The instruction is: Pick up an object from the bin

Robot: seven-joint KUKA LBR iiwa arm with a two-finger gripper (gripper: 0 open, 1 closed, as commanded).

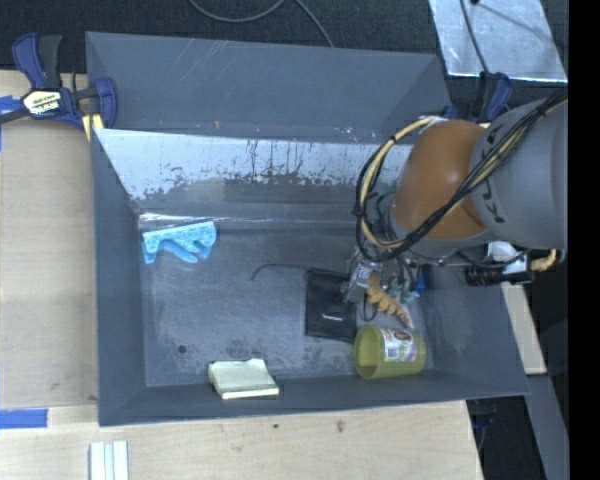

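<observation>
My gripper (370, 284) is low over the right part of the bin floor, partly hidden under the arm's orange cover and cables. Just left of it lies a flat black object (325, 306), touching or nearly touching the gripper. Directly below the gripper sits a small tan and orange thing (393, 308); I cannot tell whether it is held. A yellow-green jar (388, 352) with a printed label lies on its side by the bin's front right corner, just below that.
A light blue object with cut-out edges lies at the back left of the floor. A pale yellow pad (243, 378) rests against the front wall. The arm and its cables cover the bin's right side.
</observation>
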